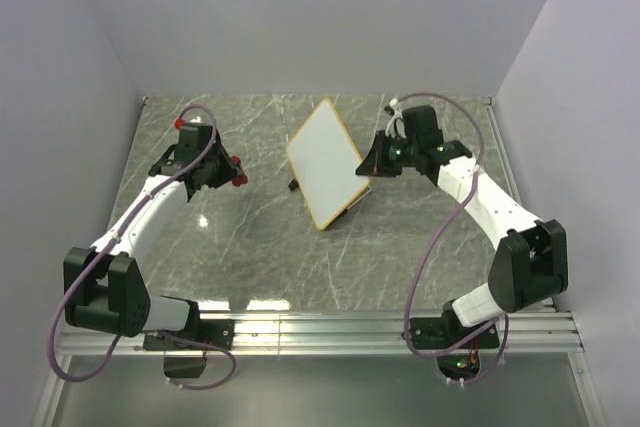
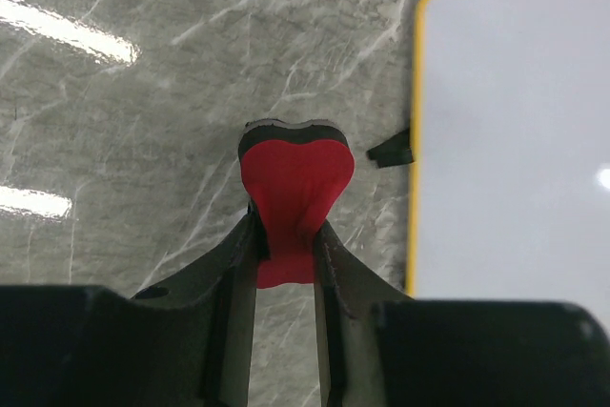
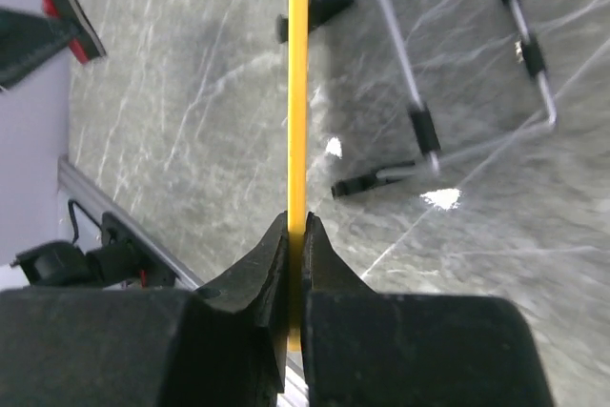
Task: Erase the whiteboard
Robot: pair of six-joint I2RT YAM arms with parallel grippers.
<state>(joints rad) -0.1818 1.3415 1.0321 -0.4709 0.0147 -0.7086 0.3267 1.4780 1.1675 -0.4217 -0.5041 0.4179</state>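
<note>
Clamped between the narrow jaws of the left gripper [image 2: 286,235]: a red eraser [image 2: 295,183], broad end forward, over the table [image 2: 143,140]

Just to the right of those jaws and slightly ahead, not touching the eraser: the whiteboard [image 2: 515,140], propped at a tilt, white face toward the eraser, long edge roughly parallel to the fingers, a black foot [image 2: 393,150] poking out at the frame

No marks visible on the part of the face in view

Pinched nearly shut on the board's yellow edge from the opposite side: the right gripper [image 3: 295,235], frame running straight ahead out of its jaws, wire stand [image 3: 419,131] to their right

Likely next: lifting and moving the board by that edge, right arm doing the work, left arm only holding the eraser still

Worth watching: pressure against a board held at one edge alone
</note>
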